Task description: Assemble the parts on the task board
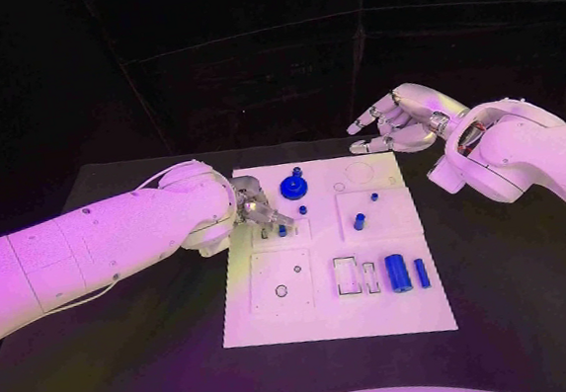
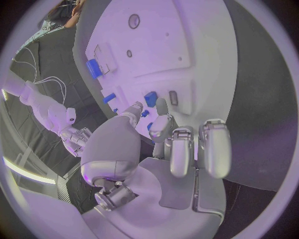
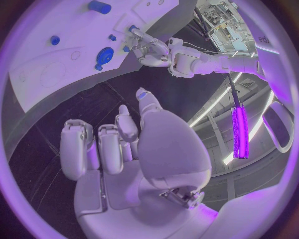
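The white task board [image 1: 330, 294] lies in the middle of the table. My left hand [image 1: 256, 208] hovers over the board's far left part, its thumb and one fingertip [image 2: 161, 107] on either side of a small blue part [image 2: 150, 98]; I cannot make out whether they grip it. The other fingers curl back. A round blue part [image 1: 294, 189] sits just beyond that hand, with small blue pegs [image 1: 359, 222] to its right. A blue cylinder [image 1: 397, 273] and a thin blue bar [image 1: 421, 273] lie near the front right. My right hand [image 1: 395, 122] hangs off the board's far right corner, fingers loosely apart, holding nothing.
The board has rectangular cut-outs [image 1: 346, 276] and a square plate with a hole [image 1: 281, 289] at its front. Black table [image 1: 523, 260] surrounds the board on all sides. My left forearm [image 1: 89, 250] crosses the table's left side.
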